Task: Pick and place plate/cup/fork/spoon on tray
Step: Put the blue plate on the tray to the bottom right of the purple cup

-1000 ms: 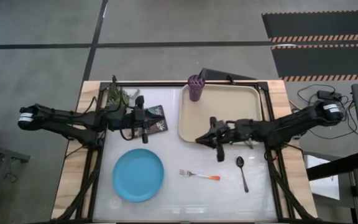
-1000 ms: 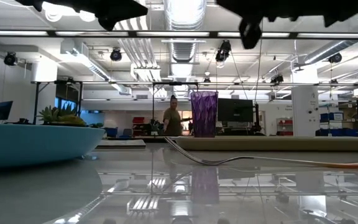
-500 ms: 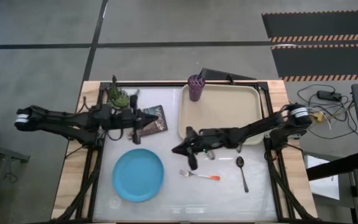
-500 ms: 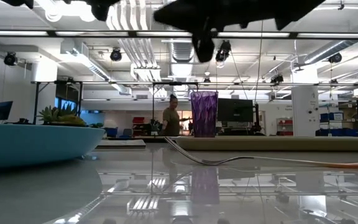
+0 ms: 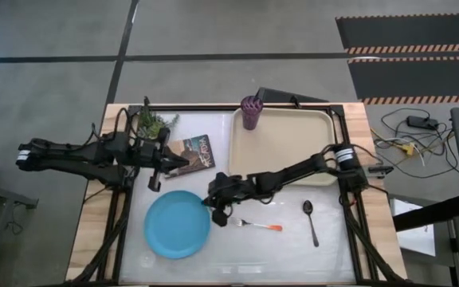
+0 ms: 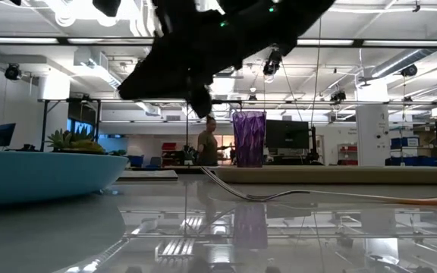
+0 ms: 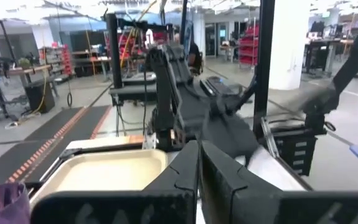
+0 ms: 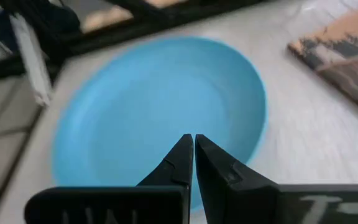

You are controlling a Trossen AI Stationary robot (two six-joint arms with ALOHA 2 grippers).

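Your right gripper (image 5: 217,214) is reached out over the glossy white tabletop (image 5: 293,247), hovering at the plate's right edge; its dark fingers (image 8: 185,155) are pressed together, nothing between them. The wrist cam puts the tips over the smooth round light-blue plate (image 8: 160,112), no contact visible.

Plate (image 5: 177,224) is flat on the table, front-left, well apart from the tray.

Tray (image 5: 281,171): beige plastic rectangle, rounded corners, raised rim, at the back right. The ribbed translucent purple cup (image 5: 251,112) stands upright at its back-left corner; from overhead you can't tell if it's inside the rim or just beside it.

Fork (image 5: 255,224): thin silver metal with orange handle tip, lying flat just right of your right gripper, tines toward the plate. From table level, the tines (image 6: 226,182) curve upward.

Spoon (image 5: 311,220): dark, oval bowl, thin handle, lying flat right of the fork, in front of the tray.

Your left gripper (image 5: 154,180) waits above the table, behind the plate, near the small picture book (image 5: 193,151), with the green potted plant (image 5: 151,122) farther back. Its fingers (image 7: 185,180) are closed, holding nothing
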